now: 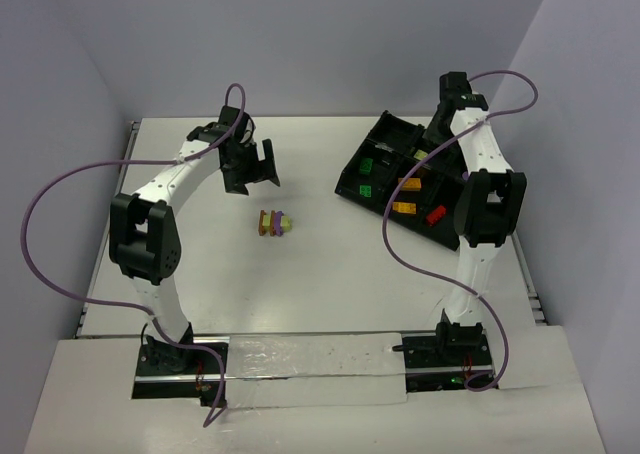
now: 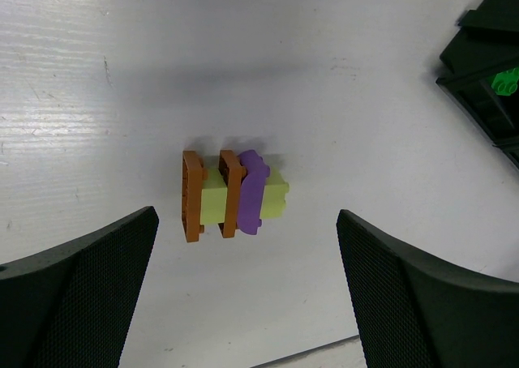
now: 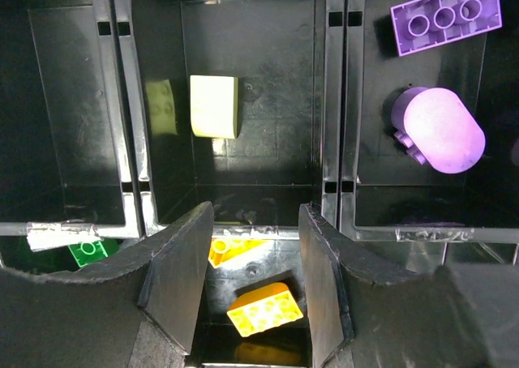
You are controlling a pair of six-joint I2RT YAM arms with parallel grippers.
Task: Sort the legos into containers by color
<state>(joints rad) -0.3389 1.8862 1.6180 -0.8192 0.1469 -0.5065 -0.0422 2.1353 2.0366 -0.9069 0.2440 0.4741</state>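
You have one loose cluster (image 2: 231,194) lying on the white counter (image 1: 330,274), well apart from the black tray (image 1: 395,134) at the far right. Count five pieces in it: two orange plates (image 2: 193,196) seen edge-on, two yellow-green bricks (image 2: 212,204) and one purple piece (image 2: 253,188), all pressed together. Your left tool (image 1: 252,169) hangs near it with its jaws spread wide and nothing in them. In the left wrist view the cluster sits in the gap between the two fingers (image 2: 81,295), touching neither.

Your right tool (image 3: 253,254) is over the tray, jaws parted and empty. Beneath it the middle compartment holds one pale yellow-green block (image 3: 214,106) (the fainter shape to its left looks like a reflection in the wall). The compartment to the right holds two purple pieces: a studded purple brick (image 3: 446,15) and a rounded purple piece (image 3: 438,130). From above you can count two green bricks (image 1: 366,164), two orange bricks (image 1: 410,184) and one red brick (image 1: 436,214).

The right arm (image 1: 480,194) covers part of the tray from above, so its compartments cannot be counted. In the right wrist view the fingers cut off one orange brick and one green one.
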